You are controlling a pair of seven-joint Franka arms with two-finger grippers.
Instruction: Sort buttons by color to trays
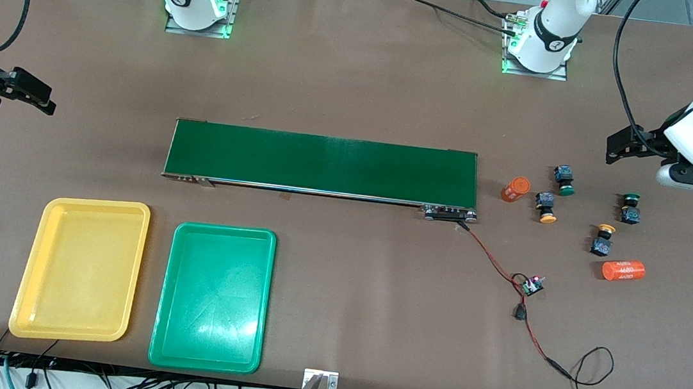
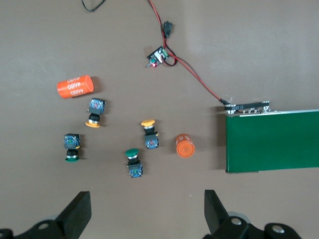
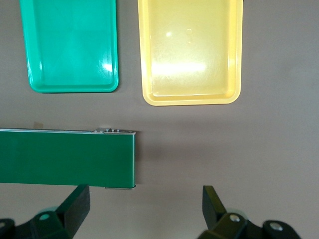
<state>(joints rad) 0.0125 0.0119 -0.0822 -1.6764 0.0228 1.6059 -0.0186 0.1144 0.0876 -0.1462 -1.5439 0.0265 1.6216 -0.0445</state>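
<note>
All four buttons lie on the tabletop at the left arm's end, between the end of the conveyor belt [image 1: 322,163] and the table edge, and no button is in a tray yet. The left gripper [image 1: 627,147] hangs above the tabletop just beside this group, with its fingers spread apart and nothing between them; the group lies nearer to the front camera than the place under it, so this arm is clearly the one to reach them. The closest is a green button [image 1: 564,180], and beside it is an orange button [image 1: 545,207]; both lie on their sides. A second green button [image 1: 630,208] and a second orange button [image 1: 602,239] lie closer to the table edge. Two orange cylinders, one [image 1: 515,189] by the belt end and one [image 1: 623,270] near the second orange button, could be in the way and should not be picked. The yellow tray [image 1: 27,290] and the green tray [image 1: 162,304] rest empty near the front edge at the right arm's end, well apart from the buttons. The right gripper [image 1: 16,89] waits there above the tabletop, also with its fingers spread and empty.
</note>
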